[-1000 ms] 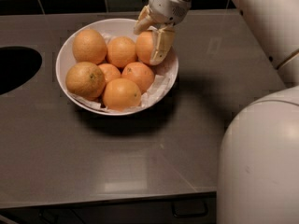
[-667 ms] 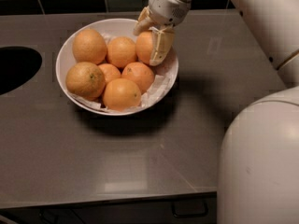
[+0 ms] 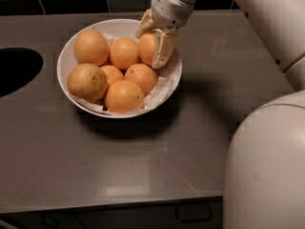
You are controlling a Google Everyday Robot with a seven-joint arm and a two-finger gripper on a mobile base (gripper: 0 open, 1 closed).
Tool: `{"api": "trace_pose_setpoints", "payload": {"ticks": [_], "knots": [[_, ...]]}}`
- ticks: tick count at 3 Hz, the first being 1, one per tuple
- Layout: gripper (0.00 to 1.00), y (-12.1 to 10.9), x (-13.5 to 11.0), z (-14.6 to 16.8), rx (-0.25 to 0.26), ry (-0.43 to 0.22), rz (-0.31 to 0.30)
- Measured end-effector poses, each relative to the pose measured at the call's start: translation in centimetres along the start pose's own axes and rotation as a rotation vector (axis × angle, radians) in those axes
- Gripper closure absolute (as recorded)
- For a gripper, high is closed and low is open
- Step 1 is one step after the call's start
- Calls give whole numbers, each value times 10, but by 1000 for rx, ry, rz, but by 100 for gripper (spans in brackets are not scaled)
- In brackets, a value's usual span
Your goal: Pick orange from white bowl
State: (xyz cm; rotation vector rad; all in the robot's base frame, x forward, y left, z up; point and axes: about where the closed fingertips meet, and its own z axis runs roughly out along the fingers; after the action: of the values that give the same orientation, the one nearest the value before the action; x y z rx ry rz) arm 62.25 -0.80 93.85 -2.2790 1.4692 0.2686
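Note:
The white bowl (image 3: 66,56), lined with crumpled white paper, stands on the grey counter at the upper left and holds several oranges. The orange (image 3: 147,47), smooth and deep orange, lies at the bowl's back right. My gripper (image 3: 153,37) reaches down into the bowl from the upper right. Its cream fingers (image 3: 165,49) straddle this orange, one at its back left and one over its right side, not yet closed on it. The orange still rests in the bowl, partly hidden by the right finger.
Two paler, bigger oranges (image 3: 91,46) (image 3: 87,81) lie on the bowl's left side, with smaller ones (image 3: 124,96) in the middle and front. A dark round opening (image 3: 14,70) is in the counter at the left. My white body (image 3: 267,166) fills the lower right.

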Motion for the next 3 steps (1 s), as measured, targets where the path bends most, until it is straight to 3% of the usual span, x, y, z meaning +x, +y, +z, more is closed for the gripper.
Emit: {"api": "trace_pose_setpoints", "payload": {"ticks": [3], "knots": [[97, 2, -1, 0, -8, -15, 6]]}}
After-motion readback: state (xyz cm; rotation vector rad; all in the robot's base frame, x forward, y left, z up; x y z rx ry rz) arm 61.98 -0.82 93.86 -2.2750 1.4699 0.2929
